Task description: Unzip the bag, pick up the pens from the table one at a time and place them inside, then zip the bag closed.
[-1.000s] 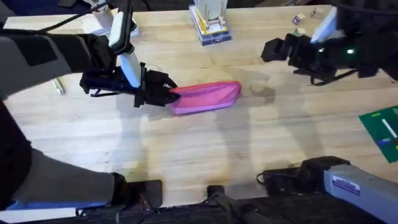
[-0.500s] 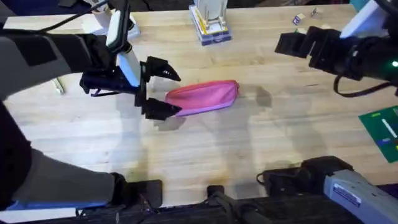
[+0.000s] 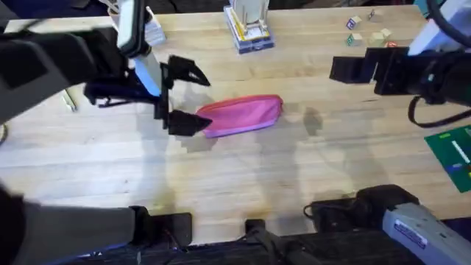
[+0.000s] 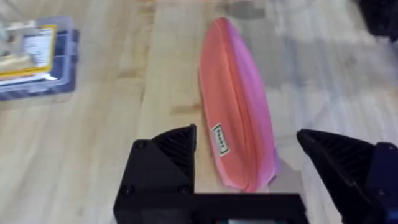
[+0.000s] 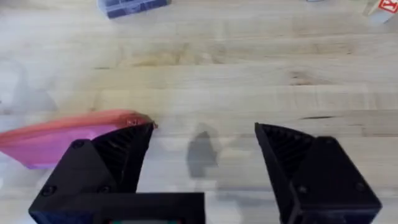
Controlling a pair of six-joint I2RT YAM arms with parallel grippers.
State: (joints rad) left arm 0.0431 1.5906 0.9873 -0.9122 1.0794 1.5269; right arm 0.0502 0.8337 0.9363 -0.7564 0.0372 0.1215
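While bag (image 3: 241,115) is lying zipped near desk (image 3: 243,177) centre, left end effector (image 3: 182,98), having let go of its left end a second ago, is hovering there, fingers spread. Right end effector (image 3: 346,68), fingers apart, is retreating rightward. Task is likely ending.

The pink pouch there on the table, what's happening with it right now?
The bag lies flat on the table. The left gripper hovers at its left end with fingers spread wide, holding nothing. The right gripper is open too, off to the right and well clear of it. The zipper is closed.
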